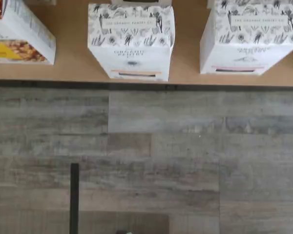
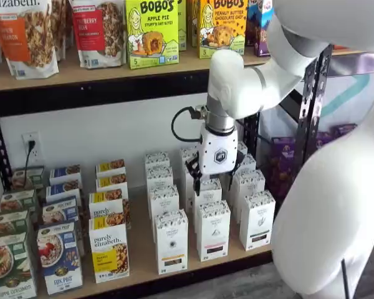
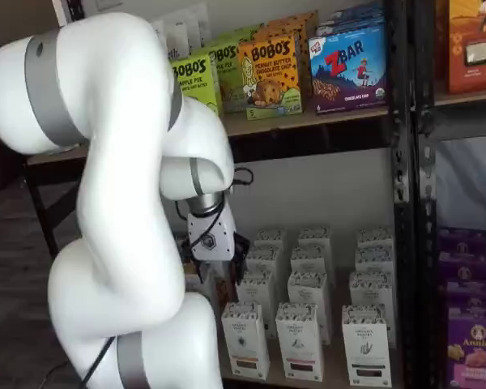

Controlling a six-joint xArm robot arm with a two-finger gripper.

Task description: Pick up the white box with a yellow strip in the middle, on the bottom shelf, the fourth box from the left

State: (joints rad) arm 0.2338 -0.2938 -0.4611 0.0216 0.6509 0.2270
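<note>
bottom shelf (image 2: 140,261), left to right along the front row: purely elizabeth box (image 2: 108,252) with the yellow panel, then the white box (image 2: 171,242), the target, then a near-twin white carton (image 2: 213,229) with a triangle mark. not that one.

the target stands upright at the shelf's front edge, long axis vertical, broad face out, with more white cartons lined up behind it. small gaps to both neighbours, none touching as far as i can tell. the wrist view looks down on its speckled top and shows the round emblem on its front (image 1: 132,41). the triangle carton (image 1: 249,39) sits beside it and plank floor lies past the rail.

gripper (image 2: 213,182) hangs out in front of the white cartons, fingers pointing down and apart, nothing between them.

key relation: in a shelf view the target lies lower than the gripper, to its left and farther in toward the shelf back. the gripper sits roughly in line with the target's column. my read: it needs to move in toward the shelf back, then drop so the fingers straddle the narrow upright carton. risk is clipping the twin on the right.
</note>
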